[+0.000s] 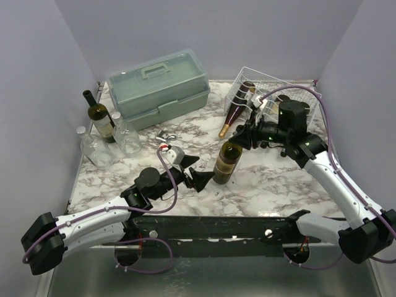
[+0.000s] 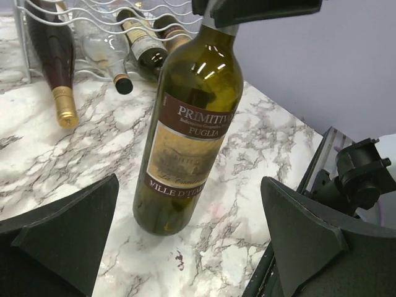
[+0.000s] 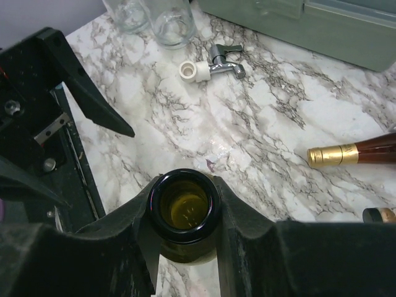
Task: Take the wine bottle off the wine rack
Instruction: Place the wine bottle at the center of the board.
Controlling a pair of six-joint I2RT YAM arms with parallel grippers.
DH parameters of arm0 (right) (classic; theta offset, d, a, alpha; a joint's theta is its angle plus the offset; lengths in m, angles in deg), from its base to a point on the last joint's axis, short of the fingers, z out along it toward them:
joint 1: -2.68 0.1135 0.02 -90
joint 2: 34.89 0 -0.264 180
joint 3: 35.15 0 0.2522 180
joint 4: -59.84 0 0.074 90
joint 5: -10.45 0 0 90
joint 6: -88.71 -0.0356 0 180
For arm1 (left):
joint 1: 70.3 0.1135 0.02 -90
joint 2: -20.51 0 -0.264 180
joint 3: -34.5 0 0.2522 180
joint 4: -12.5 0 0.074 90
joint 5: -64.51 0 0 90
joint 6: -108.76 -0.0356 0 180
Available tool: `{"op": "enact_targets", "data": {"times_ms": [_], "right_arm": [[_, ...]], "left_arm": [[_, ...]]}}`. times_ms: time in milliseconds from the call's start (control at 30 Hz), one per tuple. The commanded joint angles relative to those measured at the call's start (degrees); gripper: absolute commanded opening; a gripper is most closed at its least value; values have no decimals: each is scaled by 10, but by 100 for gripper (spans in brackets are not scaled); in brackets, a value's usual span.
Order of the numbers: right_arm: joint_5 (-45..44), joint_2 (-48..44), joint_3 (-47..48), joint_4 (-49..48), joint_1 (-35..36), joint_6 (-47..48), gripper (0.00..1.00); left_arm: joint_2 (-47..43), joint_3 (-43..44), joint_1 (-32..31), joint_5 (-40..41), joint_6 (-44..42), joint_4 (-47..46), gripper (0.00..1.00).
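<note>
Pretty standard two-tone look: white shells on the long links of the left arm (image 1: 93, 223) and right arm (image 1: 337, 179), with chunky black round joints at either end of the black base rail (image 1: 210, 232). Silver bolt heads (image 1: 268, 233) along that rail. Thin purple cable (image 1: 327, 127) looping off each arm beyond the rail. Small green lights (image 1: 270, 127) on the right arm's black wrist block. Left gripper (image 2: 190, 179) and right gripper (image 3: 184, 198) matte black, with wedge-shaped fingers (image 2: 68, 235).

Lilac walls (image 1: 204, 37) enclose a marble-patterned (grey-veined) table (image 1: 272, 185).
</note>
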Motion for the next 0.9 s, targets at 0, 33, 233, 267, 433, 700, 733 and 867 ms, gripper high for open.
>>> {"op": "enact_targets", "data": {"times_ms": [0, 33, 233, 267, 433, 700, 733, 867], "right_arm": [[-2, -2, 11, -15, 19, 53, 0], [-5, -2, 11, -11, 23, 61, 0], [4, 2, 15, 33, 39, 147, 9], [6, 2, 14, 37, 41, 156, 11], [18, 11, 11, 55, 46, 189, 12], [32, 0, -6, 72, 47, 214, 35], [35, -2, -7, 77, 47, 219, 42], [36, -13, -16, 86, 47, 219, 62]], "left_arm": [[-35, 1, 21, -6, 44, 72, 99], [-39, 3, 25, -6, 49, 79, 99], [-53, 12, 33, -22, 67, 117, 99], [-55, 13, 35, -22, 69, 120, 99], [-60, 14, 36, -22, 75, 132, 99], [-68, 18, 38, -34, 76, 141, 99], [-68, 19, 37, -37, 76, 141, 99], [-68, 28, 37, -53, 71, 143, 99]]}}
